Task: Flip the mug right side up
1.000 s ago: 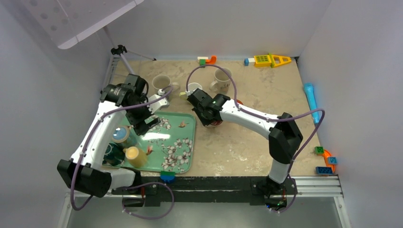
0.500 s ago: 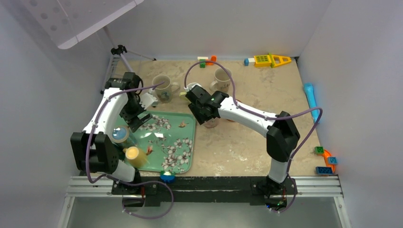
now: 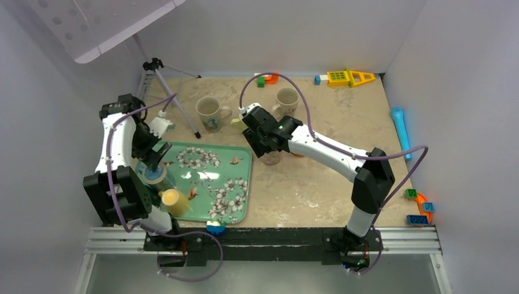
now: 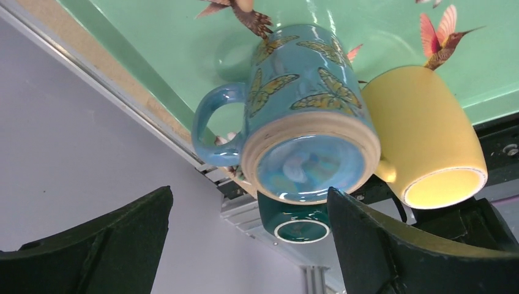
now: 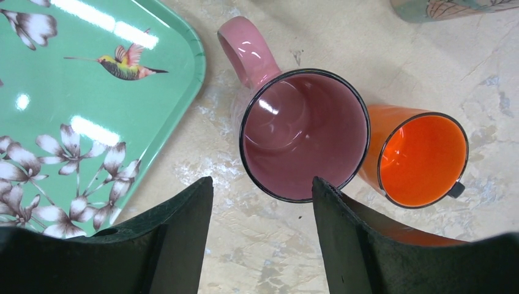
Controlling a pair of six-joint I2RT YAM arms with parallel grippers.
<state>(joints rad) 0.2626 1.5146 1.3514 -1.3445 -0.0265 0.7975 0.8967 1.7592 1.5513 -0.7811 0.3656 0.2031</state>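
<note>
A pink mug [image 5: 304, 135] stands upright on the table, mouth up, handle toward the tray; in the top view the pink mug [image 3: 271, 157] shows just under the right wrist. My right gripper [image 5: 262, 187] hovers over it, open, touching nothing. A blue butterfly mug [image 4: 306, 116] sits upside down on the green tray [image 4: 379, 37], base up. Above the blue mug [image 3: 155, 174], my left gripper [image 4: 250, 196] is wide open with nothing between its fingers.
An orange mug [image 5: 422, 158] stands upright against the pink one. A yellow mug [image 4: 422, 135] and a dark teal mug [image 4: 297, 223] crowd the blue mug. Two beige mugs [image 3: 209, 112] [image 3: 286, 100] and a tripod [image 3: 171, 92] stand behind; toys [image 3: 346, 77] line the far edge.
My right gripper has opened over the pink mug, which stands on the table. The left arm has swung left, over the tray's left edge.
</note>
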